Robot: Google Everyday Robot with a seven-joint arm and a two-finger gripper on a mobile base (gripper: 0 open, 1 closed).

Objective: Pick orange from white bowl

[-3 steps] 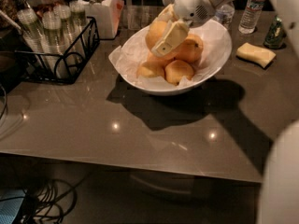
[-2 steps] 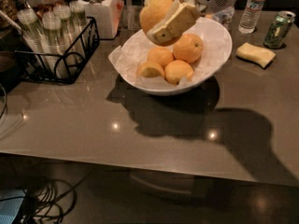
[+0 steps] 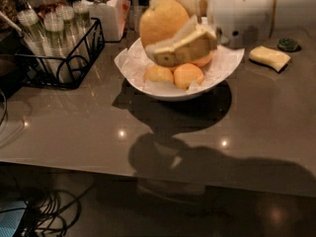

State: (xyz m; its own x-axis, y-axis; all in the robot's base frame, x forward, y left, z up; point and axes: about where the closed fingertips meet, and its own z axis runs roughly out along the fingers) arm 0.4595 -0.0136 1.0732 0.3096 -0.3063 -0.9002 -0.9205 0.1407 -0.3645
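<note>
Above the white bowl point(image 3: 165, 94), gripper point(image 3: 165, 32) clasping the orange point(image 3: 157, 18), fingers point(image 3: 190, 44) wrapped sideways across it

No lettering, brand, number or sign is showing legibly anywhere. The white container point(image 3: 109, 16) at 11 o'clock is presenting a plain face, and the robot's white arm housing point(image 3: 244, 11) at 1 o'clock is showing only small dark dots. The gripper point(image 3: 170, 31), hanging at 12 o'clock above the white bowl point(image 3: 168, 94) and clasping the orange point(image 3: 159, 19), is bearing no readable mark.
</note>
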